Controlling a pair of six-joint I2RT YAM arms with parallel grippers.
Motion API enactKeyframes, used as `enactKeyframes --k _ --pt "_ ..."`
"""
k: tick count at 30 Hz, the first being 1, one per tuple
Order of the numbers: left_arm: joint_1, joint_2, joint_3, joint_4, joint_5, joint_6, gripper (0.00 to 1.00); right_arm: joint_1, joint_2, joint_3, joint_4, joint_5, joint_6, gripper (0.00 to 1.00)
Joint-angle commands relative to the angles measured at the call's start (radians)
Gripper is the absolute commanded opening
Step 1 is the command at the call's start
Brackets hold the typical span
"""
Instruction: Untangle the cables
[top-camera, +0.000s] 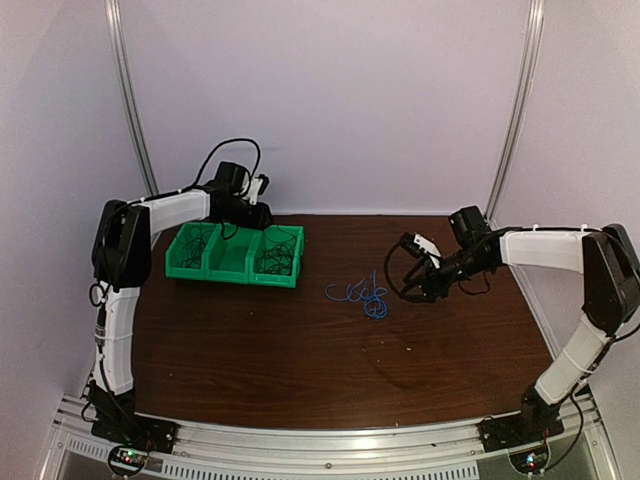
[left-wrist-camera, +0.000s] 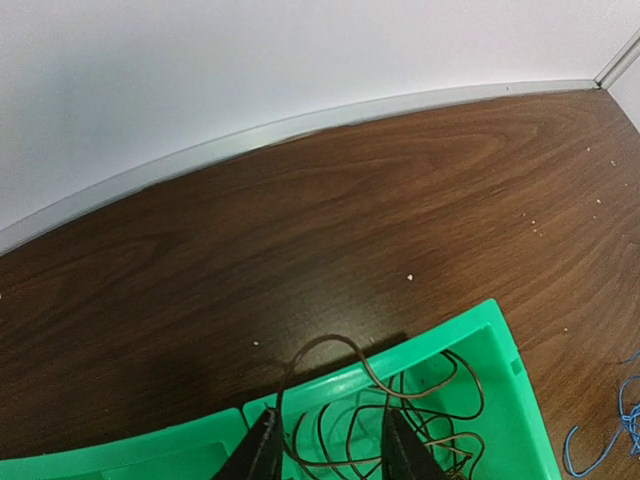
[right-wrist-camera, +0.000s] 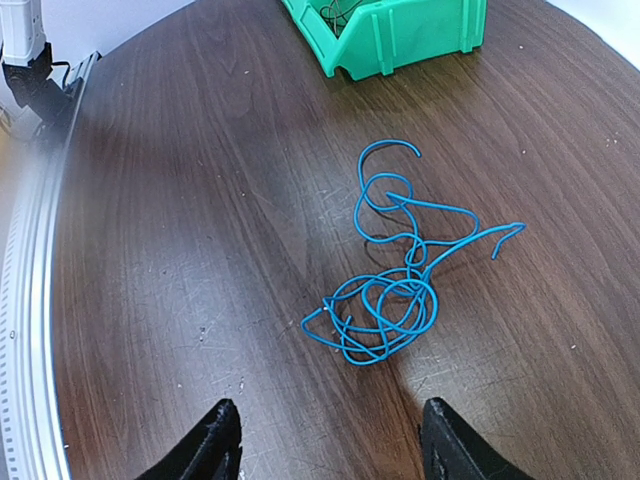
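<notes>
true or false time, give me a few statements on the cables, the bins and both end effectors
1. The blue tangle lies on the table, outside the bins. True.
2. The right end effector is shut on the blue tangle. False: its jaws are open and the tangle lies free ahead of it.
3. The left end effector is over the bins. True.
4. The bin below the left end effector holds blue cable. False: it holds dark wire.
</notes>
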Motion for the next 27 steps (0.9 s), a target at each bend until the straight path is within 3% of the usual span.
enactKeyframes --k 1,13,17,24,27 --pt "0.004 0.033 0.05 0.015 0.006 0.022 0.32 -0.005 0.011 0.026 -0.014 0.011 -0.007 0.62" --pt "0.004 0.069 0.082 0.038 -0.012 0.016 0.2 -0.006 0.021 0.026 -0.017 0.017 -0.01 0.62" --pt "0.004 0.073 0.079 0.045 -0.03 0.015 0.21 -0.005 0.022 0.027 -0.017 0.017 -0.01 0.62" --pt "0.003 0.033 0.028 0.073 0.007 0.006 0.0 -0.005 0.022 0.026 -0.018 0.02 -0.012 0.62" --pt "0.003 -0.027 -0.042 0.122 0.01 -0.005 0.0 -0.005 0.025 0.026 -0.017 0.019 -0.013 0.62"
